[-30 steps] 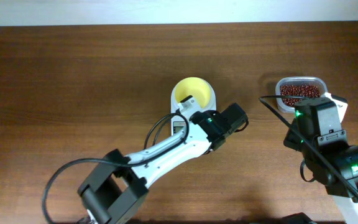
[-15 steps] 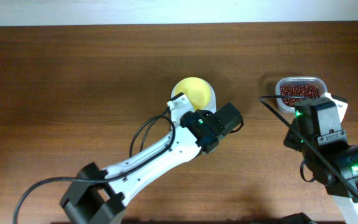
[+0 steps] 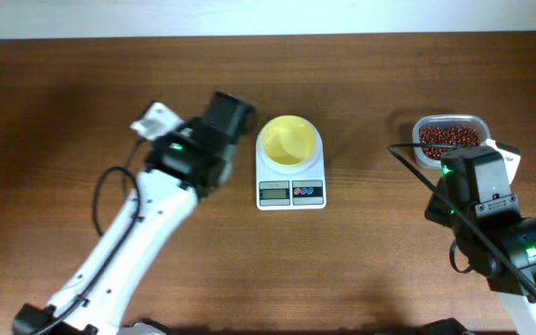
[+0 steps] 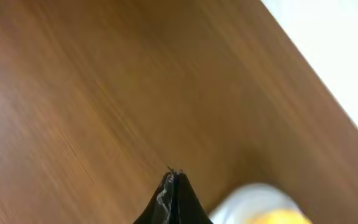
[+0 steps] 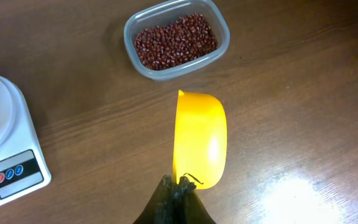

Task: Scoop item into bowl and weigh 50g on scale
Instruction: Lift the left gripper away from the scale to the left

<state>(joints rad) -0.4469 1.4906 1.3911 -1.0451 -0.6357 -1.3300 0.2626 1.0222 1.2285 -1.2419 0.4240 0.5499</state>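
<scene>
The pale yellow bowl (image 3: 289, 140) sits on the white scale (image 3: 291, 193), and no beans show in it. The dark red-brown beans (image 3: 449, 137) fill a clear container (image 5: 176, 40) at the back right. My right gripper (image 5: 178, 182) is shut on the rear end of a yellow scoop (image 5: 199, 138), which points at the container; in the overhead view the right arm (image 3: 477, 186) hides it. My left gripper (image 4: 174, 174) is shut and empty, just left of the bowl above bare wood. The left wrist view is blurred, with the bowl (image 4: 279, 215) at its lower right.
The scale's display and its red and blue buttons (image 5: 9, 173) face the table's front. The left arm (image 3: 147, 214) slants across the left half of the table. A pale wall or edge (image 4: 334, 56) borders the table's far side.
The left arm has swung from the right of the scale, across it, to its left side, uncovering the scale's display. The right arm and scoop have not moved.
</scene>
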